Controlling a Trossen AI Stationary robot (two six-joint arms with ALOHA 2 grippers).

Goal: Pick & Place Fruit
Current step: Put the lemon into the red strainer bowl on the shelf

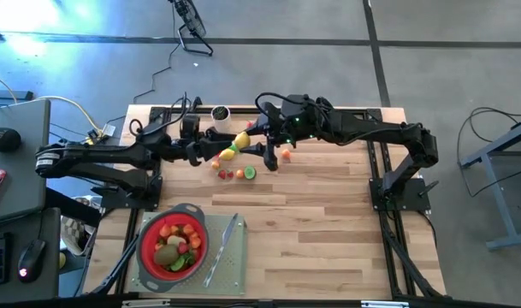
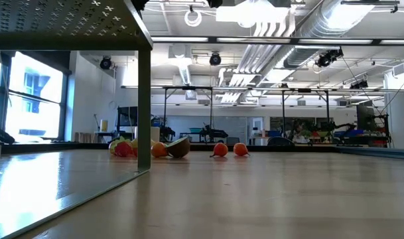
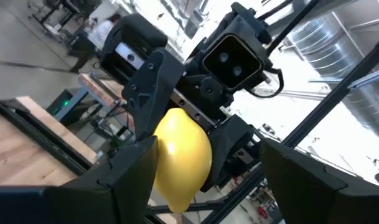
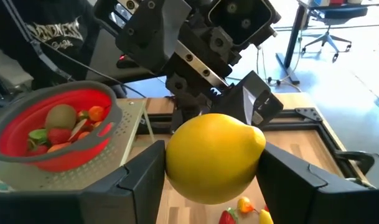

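A yellow lemon (image 1: 240,139), one of the toy fruits, hangs in the air over the far middle of the table, between my two arms. My right gripper (image 4: 212,152) reaches in from the table's right and is shut on it. My left gripper (image 3: 208,149) faces it from the left, open, with the lemon (image 3: 183,158) standing in front of the gap between its fingers. Several small fruits (image 1: 234,174) lie loose on the wood below. Both grippers are out of the low view. My right gripper pinches the lemon between its two fingers, on two opposite sides (image 4: 172,165). The fingers come from the table's right, slanting a little downward. The lemon is lifted clear of the table. My left gripper has one finger (image 3: 136,171) close beside the lemon; I cannot tell whether it touches.
A red strainer (image 1: 142,248) holding several fruits stands on a grey-green board (image 1: 234,272) at the near left, with a slim knife (image 1: 222,250) beside it. A white plant pot (image 1: 220,113) stands at the far edge. Orange fruits (image 2: 219,149) lie right of the pile. Bare wood lies to the near right.
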